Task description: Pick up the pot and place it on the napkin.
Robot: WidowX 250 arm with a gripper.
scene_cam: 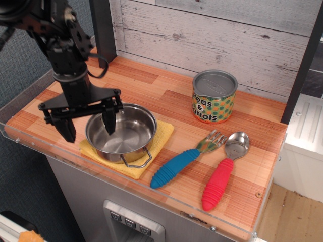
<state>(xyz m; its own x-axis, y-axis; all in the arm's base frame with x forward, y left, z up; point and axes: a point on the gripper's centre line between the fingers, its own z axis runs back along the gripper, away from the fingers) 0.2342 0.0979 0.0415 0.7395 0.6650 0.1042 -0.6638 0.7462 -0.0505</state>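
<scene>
The shiny steel pot (123, 133) sits upright on the yellow napkin (160, 136) near the front left of the wooden counter. One wire loop handle points toward the front edge. My gripper (88, 126) is open and hangs over the pot's left rim. One finger (108, 122) is inside the pot and the other finger (67, 130) is outside to the left. The fingers hold nothing and are still down around the rim.
A "Peas & Carrots" can (214, 96) stands at the back right. A blue-handled fork (182, 161) and a red-handled spoon (222, 175) lie to the right of the napkin. A clear plastic lip (151, 194) runs along the counter's front edge.
</scene>
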